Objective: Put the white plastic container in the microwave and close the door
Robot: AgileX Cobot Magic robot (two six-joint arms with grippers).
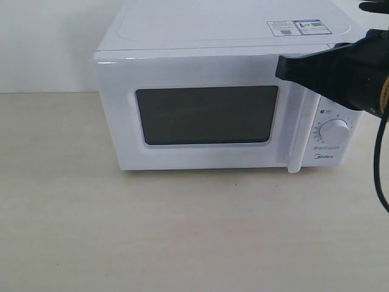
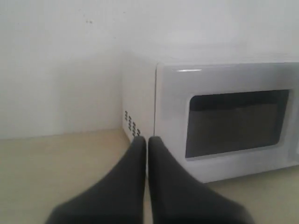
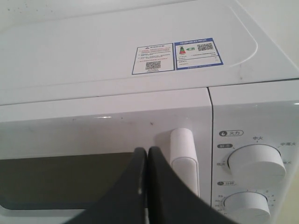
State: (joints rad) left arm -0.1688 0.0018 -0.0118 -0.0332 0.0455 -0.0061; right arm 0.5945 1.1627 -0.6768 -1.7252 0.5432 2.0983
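Pale wood-grain worktop (image 1: 182, 243) runs up to a plain white wall (image 1: 42, 42), and the microwave (image 1: 200, 67) stands on it near the back. Its long side lies left to right across the exterior view, with the front facing the camera. The door (image 1: 121, 121) is shut, flush with the control panel. Its hinge edge is on the left and its upright bar handle (image 1: 298, 134) on the right. The dark window (image 1: 206, 114) shows nothing of the inside, so the white plastic container cannot be made out there or anywhere else in the 3 views.

A blue-and-white sticker (image 1: 298, 27) lies flat on the top, towards the right front corner. The right wrist view shows 2 round knobs, an upper knob (image 3: 257, 163) and a lower knob (image 3: 247, 205). In the exterior view only 1 is clear of the arm.

The right fingers (image 1: 304, 67) are pressed together with nothing between them. Their tips are in front of the door's upper right part, just beside the top of the handle, and contact cannot be told. The left fingers (image 2: 131, 172) are also closed and empty. They are held level, well above the worktop, pointing at the microwave's front left corner, beside the side vent holes (image 2: 132, 123).
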